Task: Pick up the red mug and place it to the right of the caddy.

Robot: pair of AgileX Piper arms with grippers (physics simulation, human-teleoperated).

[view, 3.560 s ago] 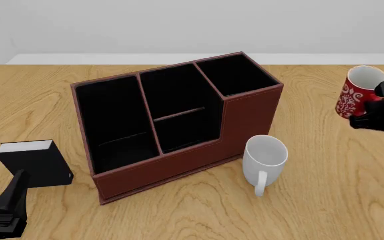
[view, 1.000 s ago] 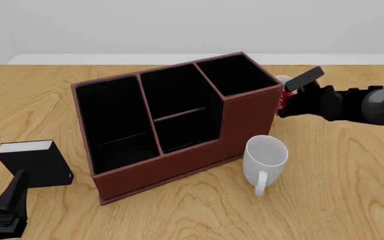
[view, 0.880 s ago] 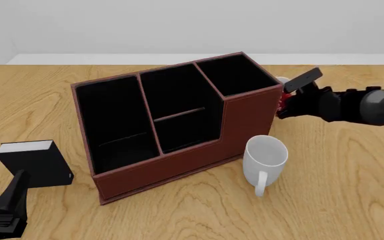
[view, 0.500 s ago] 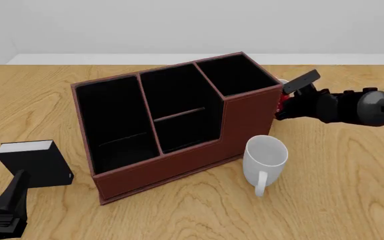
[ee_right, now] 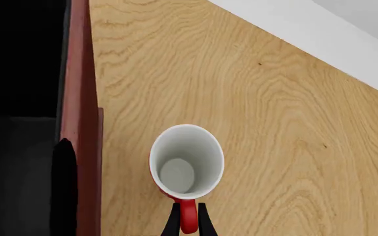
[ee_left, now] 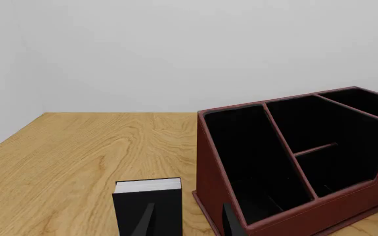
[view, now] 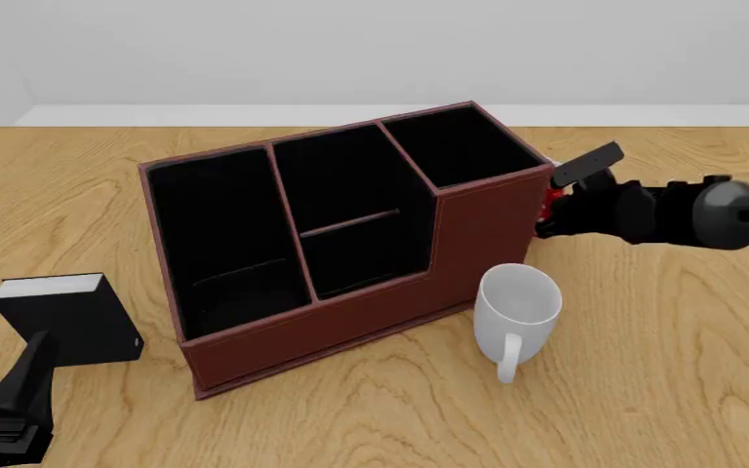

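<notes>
Gripping the red mug (ee_right: 186, 166) by its red handle, the right hand (ee_right: 187, 220) has its 2 thin dark fingers (ee_right: 173, 221) pinched close on either side of the handle, seen from above in the right wrist view. The mug is held upright just above the wooden counter (view: 661, 351), white inside showing, just beside the right-end wall of the caddy (view: 335, 244) with a narrow strip of bare wood between them. In the front view the mug is almost wholly hidden: only a sliver of red (view: 552, 198) shows between the caddy's right wall and the right hand (view: 561, 203), whose arm reaches in from the right, low over the counter.

The caddy sits mid-counter, turned at an angle, with 3 black-lined compartments open at the top. A plain white mug (view: 518, 310) stands in front of its right end, handle toward the camera, well apart from the right hand.

A small black box (view: 65, 318) with a white top edge stands near the caddy's left end. The left hand (ee_left: 187, 223) rests low at the near left of the counter, fingers spread apart and holding nothing; in the left wrist view 1 fingertip overlaps the black box and the other the caddy's corner.
</notes>
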